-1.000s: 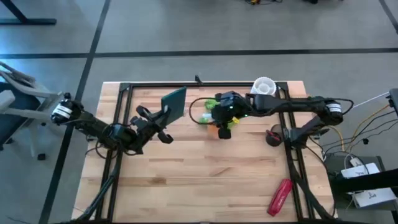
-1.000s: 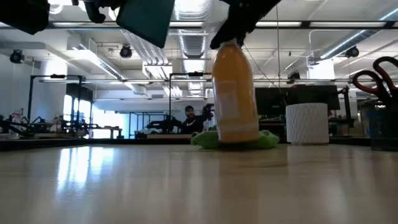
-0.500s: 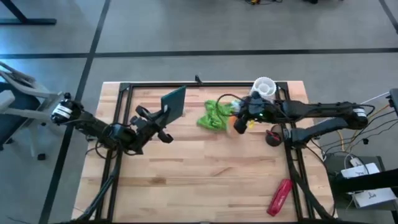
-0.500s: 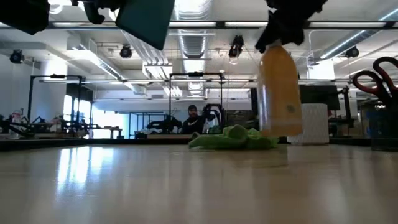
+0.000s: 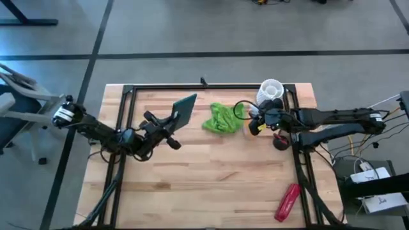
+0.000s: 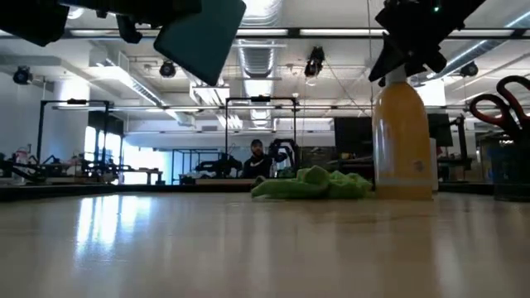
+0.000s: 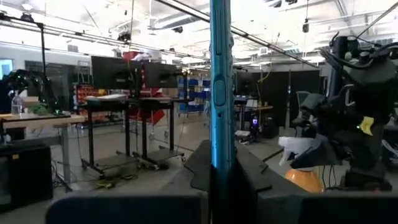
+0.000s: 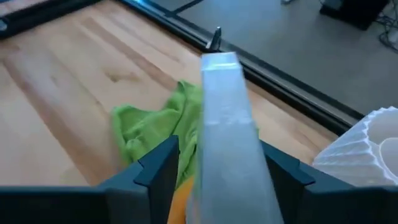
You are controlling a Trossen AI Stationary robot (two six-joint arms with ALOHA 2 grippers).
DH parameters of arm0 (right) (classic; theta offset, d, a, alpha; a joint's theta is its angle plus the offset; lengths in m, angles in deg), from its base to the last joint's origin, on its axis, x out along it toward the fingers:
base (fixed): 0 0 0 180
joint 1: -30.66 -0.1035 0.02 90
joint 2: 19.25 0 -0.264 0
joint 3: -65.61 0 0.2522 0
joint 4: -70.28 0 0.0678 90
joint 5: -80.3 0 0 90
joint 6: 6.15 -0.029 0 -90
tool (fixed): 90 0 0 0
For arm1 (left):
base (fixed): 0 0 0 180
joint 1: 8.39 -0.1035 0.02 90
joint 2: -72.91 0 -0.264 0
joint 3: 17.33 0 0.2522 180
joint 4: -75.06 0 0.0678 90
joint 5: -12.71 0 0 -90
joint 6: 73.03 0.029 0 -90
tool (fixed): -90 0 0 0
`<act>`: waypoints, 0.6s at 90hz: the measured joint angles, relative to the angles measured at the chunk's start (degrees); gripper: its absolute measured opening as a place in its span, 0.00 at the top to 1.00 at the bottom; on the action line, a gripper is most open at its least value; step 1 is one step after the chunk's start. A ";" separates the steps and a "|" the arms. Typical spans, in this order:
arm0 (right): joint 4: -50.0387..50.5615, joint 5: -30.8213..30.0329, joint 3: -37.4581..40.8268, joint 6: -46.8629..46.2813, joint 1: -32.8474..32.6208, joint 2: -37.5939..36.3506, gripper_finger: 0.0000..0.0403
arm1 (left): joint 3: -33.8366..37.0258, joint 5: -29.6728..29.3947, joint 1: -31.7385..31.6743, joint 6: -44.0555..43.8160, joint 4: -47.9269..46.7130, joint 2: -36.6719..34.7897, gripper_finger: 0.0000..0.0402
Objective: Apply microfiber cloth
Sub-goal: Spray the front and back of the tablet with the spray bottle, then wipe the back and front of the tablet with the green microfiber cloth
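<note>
Wiping not yet begun: crumpled lime-green microfiber cloth point(image 5: 222, 118) lies untouched on the wooden table point(image 5: 211, 172); dark flat rectangular device point(image 5: 184, 109) is clamped aloft by left gripper point(image 5: 167, 122), orange spray bottle point(image 6: 402, 141) stands on the table between right gripper's open fingers

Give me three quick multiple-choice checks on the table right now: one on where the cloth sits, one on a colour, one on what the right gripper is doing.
1. Where does the microfiber cloth lie?
A. On the table between the two grippers
B. Inside the white cup
C. On the floor

2. What colour is the spray bottle?
A. Blue
B. Orange
C. White

3. What is the state of the right gripper?
A. Open over the cloth
B. Shut on the cloth
C. Open around the spray bottle

Answers: 1 A, the cloth lies crumpled on the wood between the arms. 2 B, the low view shows an orange body. 3 C, its fingers are open around the bottle's head while the left gripper holds the dark flat device.
</note>
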 joint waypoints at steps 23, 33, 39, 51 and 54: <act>4.86 0.47 -7.25 5.49 0.00 -0.83 0.54 | -0.55 -0.24 0.00 2.54 -0.07 -1.82 0.98; 6.04 2.12 -10.28 8.22 0.00 -0.21 0.45 | -0.55 -0.25 0.00 2.59 -0.34 -1.90 0.98; 4.42 2.09 -12.00 9.64 0.00 0.63 0.39 | -0.55 -0.27 -0.16 2.73 -0.39 -1.90 0.98; -3.92 2.27 -13.82 16.45 0.07 4.14 0.30 | -0.55 -2.37 -1.12 2.95 -0.58 -2.57 0.98; -6.20 2.78 -14.10 18.39 0.30 5.68 0.29 | -0.55 -3.74 -1.41 2.90 -1.20 -2.90 0.98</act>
